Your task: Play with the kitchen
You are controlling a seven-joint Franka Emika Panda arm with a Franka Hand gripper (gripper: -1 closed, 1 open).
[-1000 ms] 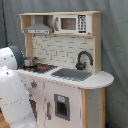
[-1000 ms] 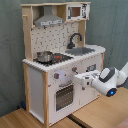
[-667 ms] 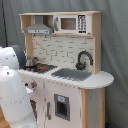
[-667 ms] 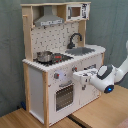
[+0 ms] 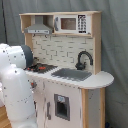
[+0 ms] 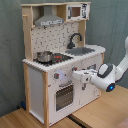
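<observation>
The kitchen (image 5: 75, 95) (image 6: 37, 85) is a tall white and light-wood toy unit with a hood (image 6: 49, 20), a small microwave (image 5: 70, 23), a black faucet (image 6: 75, 39) and a grey sink (image 5: 72, 74). A metal pot (image 6: 44, 56) sits on the black-red stovetop (image 5: 40, 66). In the second exterior view my gripper (image 6: 76, 75) reaches in from the second exterior view's right. It is at the front panel by the right knob, just above the oven door (image 6: 64, 96). In the first exterior view my white arm (image 5: 15, 87) hides the gripper.
The kitchen stands on wooden tabletops (image 6: 100, 114) with a seam between them. A grey curtain (image 6: 112, 25) hangs behind. My arm's bulky wrist (image 6: 109, 80) hovers in front of the kitchen's right cabinet.
The gripper has edged a little further toward the kitchen's front panel, to the second exterior view's left. The kitchen and the pot have not moved.
</observation>
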